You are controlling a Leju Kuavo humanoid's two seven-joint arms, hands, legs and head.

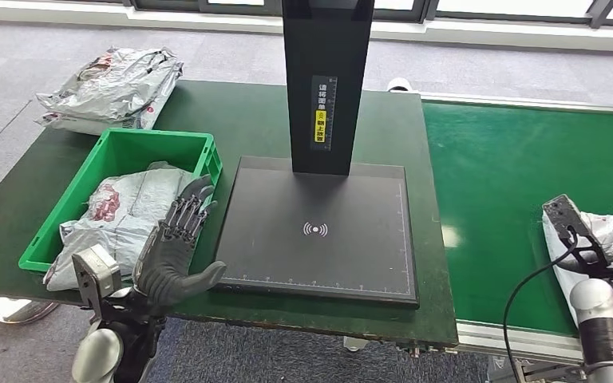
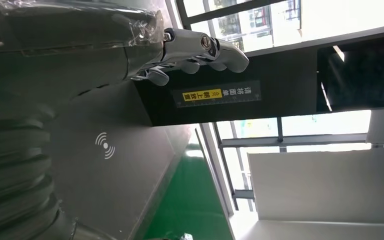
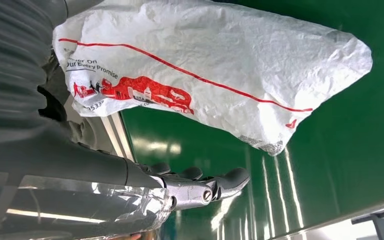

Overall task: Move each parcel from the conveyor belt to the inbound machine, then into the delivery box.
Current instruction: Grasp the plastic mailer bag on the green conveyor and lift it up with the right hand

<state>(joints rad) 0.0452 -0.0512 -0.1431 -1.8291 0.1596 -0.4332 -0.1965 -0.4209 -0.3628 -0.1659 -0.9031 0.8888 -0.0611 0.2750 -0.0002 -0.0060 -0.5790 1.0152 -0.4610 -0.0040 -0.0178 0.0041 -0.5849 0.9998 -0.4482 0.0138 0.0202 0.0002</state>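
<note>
Reaching, lower right of frame: right hand (image 3: 200, 187), fingers spread, beside parcel (image 3: 215, 70) on conveyor belt (image 1: 511, 183). Risking slick plastic slipping away.

A white crinkled plastic parcel bag (image 3: 215, 75), with a thin red line across it and a red printed logo with some black text near one end, lies on the glossy green conveyor belt (image 3: 330, 165). The belt surface shows bright streaks of reflected light. The right hand (image 3: 180, 187) comes in from the picture's left edge: a grey ribbed cover, a long part wrapped in clear shiny film, and silver and dark fingers (image 3: 230, 177) that reach out beside the bag, a strip of green belt showing between them and the bag. The fingers hold nothing.
</note>
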